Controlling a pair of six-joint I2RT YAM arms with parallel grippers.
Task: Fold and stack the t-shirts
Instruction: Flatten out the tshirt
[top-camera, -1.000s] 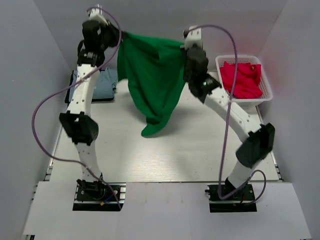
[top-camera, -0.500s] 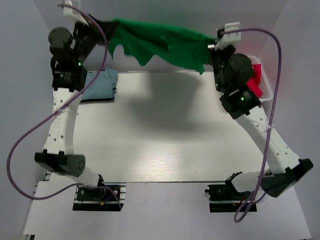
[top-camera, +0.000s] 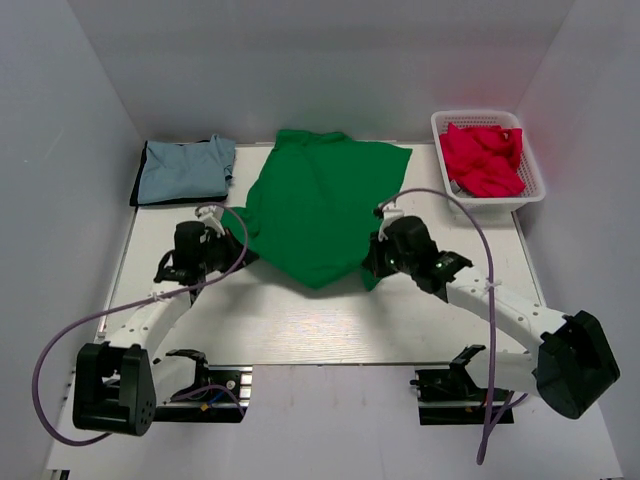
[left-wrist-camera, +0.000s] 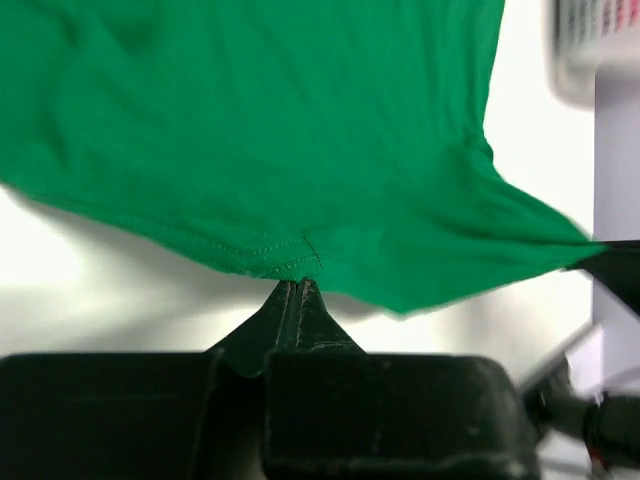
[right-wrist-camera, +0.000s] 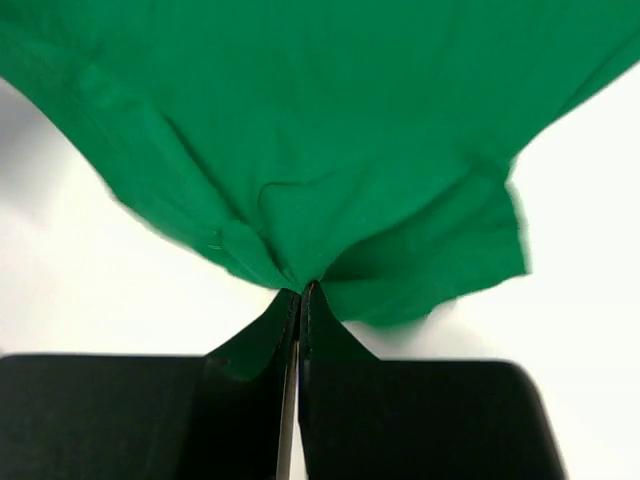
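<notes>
A green t-shirt (top-camera: 320, 205) lies spread on the table, its far edge near the back wall. My left gripper (top-camera: 241, 250) is shut on its near left edge, seen in the left wrist view (left-wrist-camera: 295, 282) pinching the hem of the green t-shirt (left-wrist-camera: 280, 120). My right gripper (top-camera: 370, 262) is shut on its near right corner; in the right wrist view (right-wrist-camera: 300, 288) the green t-shirt (right-wrist-camera: 320, 120) bunches at the tips. A folded blue t-shirt (top-camera: 185, 168) lies at the back left. Red t-shirts (top-camera: 485, 160) fill a white basket (top-camera: 535, 185) at the back right.
The white table (top-camera: 300, 320) shows bare surface in front of the green shirt. The grey walls close in on the left, back and right. Cables loop from both arms near the front edge.
Both arms have swung down from high at the back to low over the table. The green t-shirt, hanging then stretched in the air, now lies spread flat.
</notes>
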